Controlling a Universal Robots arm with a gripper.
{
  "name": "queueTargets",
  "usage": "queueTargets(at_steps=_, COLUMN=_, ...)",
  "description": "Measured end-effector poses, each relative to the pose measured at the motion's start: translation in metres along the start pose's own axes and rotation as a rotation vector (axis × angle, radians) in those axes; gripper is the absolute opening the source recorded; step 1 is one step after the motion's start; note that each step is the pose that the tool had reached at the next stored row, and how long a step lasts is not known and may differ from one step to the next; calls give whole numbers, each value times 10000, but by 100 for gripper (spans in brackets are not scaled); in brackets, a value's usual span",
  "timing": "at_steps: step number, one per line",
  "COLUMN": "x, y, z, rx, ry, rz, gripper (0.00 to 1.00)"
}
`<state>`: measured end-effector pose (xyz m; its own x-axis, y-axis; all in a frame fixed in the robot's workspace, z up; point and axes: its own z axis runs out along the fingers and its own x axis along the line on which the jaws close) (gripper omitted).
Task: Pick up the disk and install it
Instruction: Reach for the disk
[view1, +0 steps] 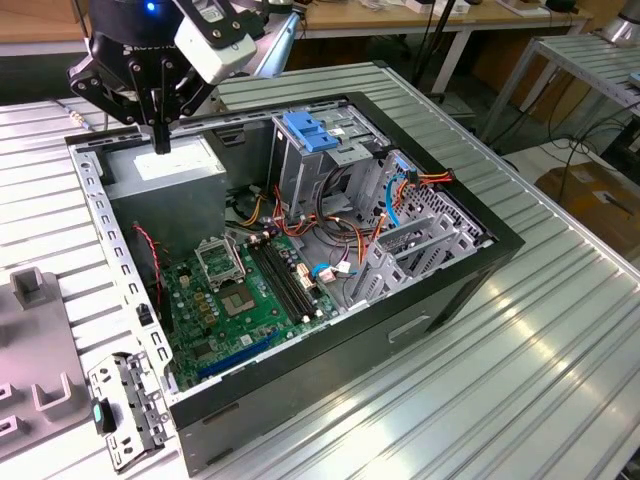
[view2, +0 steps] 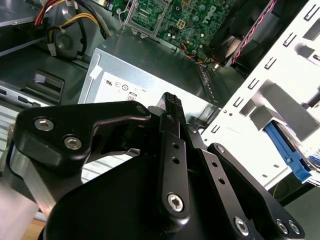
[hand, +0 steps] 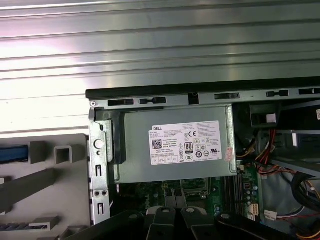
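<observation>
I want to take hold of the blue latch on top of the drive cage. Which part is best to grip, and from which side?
Probably across its two side edges, coming straight down from above. The blue latch lies flat on top of the drive cage and faces the open side of the case. Cables crowd the space beside the cage, so a sideways approach looks blocked.

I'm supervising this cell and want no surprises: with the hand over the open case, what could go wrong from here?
1. The hand hangs over the power supply, near the case wall; travelling sideways too low could clip it.
2. The hand is shut and empty; reaching what looks like the disk, in the fixture outside the case, it could jab instead of grasp.
3. Loose cables crowd the drive cage and could snag.
</observation>
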<state>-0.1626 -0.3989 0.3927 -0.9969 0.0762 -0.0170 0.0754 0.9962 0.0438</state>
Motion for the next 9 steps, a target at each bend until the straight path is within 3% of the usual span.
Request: queueTargets(at_steps=9, x=29, y=-2, z=0, rx=1, ry=6, rz=0, gripper=11)
